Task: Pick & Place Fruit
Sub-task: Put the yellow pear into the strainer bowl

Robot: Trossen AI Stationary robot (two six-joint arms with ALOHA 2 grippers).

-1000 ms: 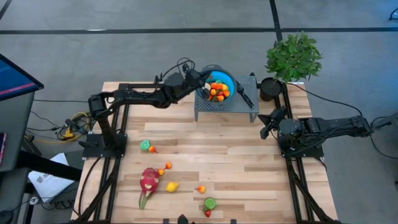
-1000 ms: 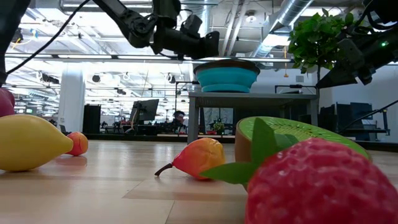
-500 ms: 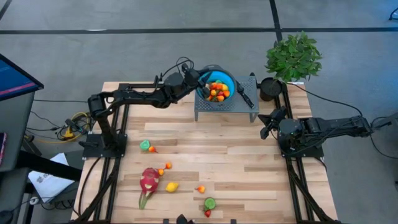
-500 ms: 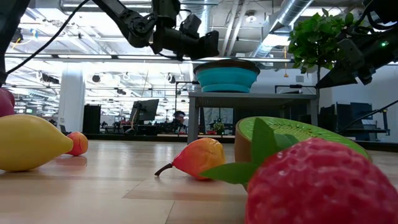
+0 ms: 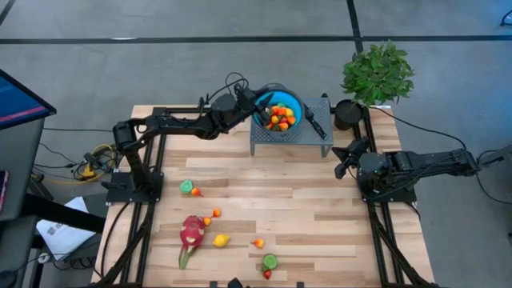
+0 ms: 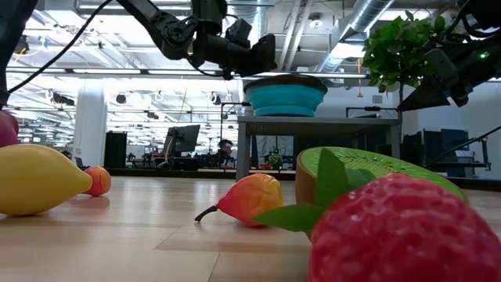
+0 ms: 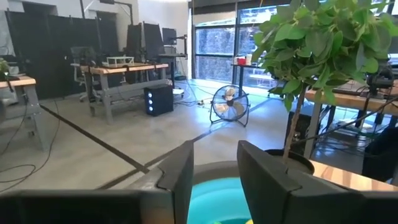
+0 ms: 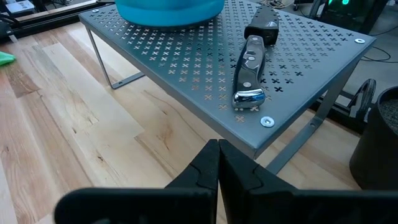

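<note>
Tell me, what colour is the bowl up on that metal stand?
Turquoise blue; the bowl shows best in the low view.

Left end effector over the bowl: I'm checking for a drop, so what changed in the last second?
The left end effector, at the blue bowl's rim, went from shut to open; no fruit is visible between its fingers. Arm position barely shifted. The right end effector stayed shut, and the table fruit stayed put.

Two dark jointed arms, black looping cables, black two-fingered tools, black frame mounts
</note>
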